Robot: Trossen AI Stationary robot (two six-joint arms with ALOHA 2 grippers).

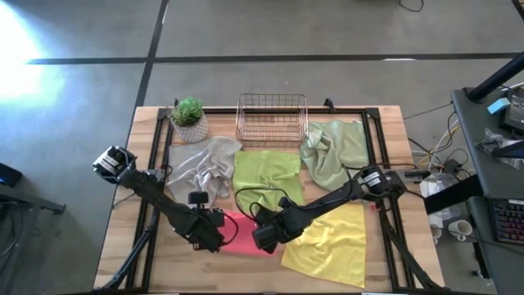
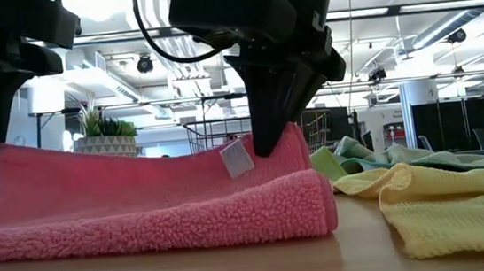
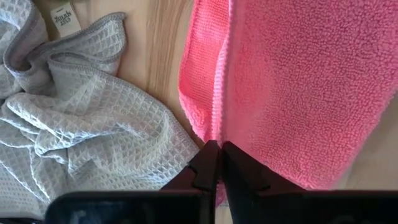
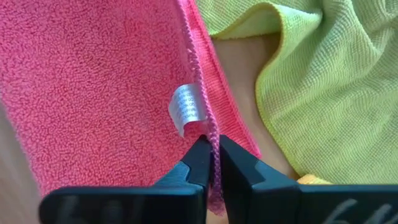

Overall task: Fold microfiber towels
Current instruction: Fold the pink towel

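While the hot pink towel (image 1: 240,230) lies folded well away from the copper basket (image 1: 271,120), my left claw (image 3: 217,163) and right claw (image 4: 210,155) pinch its raised edge; only the right wrist view shows its silver tag (image 4: 186,109).

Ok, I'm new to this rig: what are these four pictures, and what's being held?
Two dark robot arms work at a wooden table. One picture looks down from overhead, one looks level across the tabletop, and two come from the wrists. Both the left gripper and the right gripper are shut on the hot pink terry towel, pinching its edge. Around it lie a grey waffle-weave towel, a lime green towel, a pale sage towel and a yellow towel.
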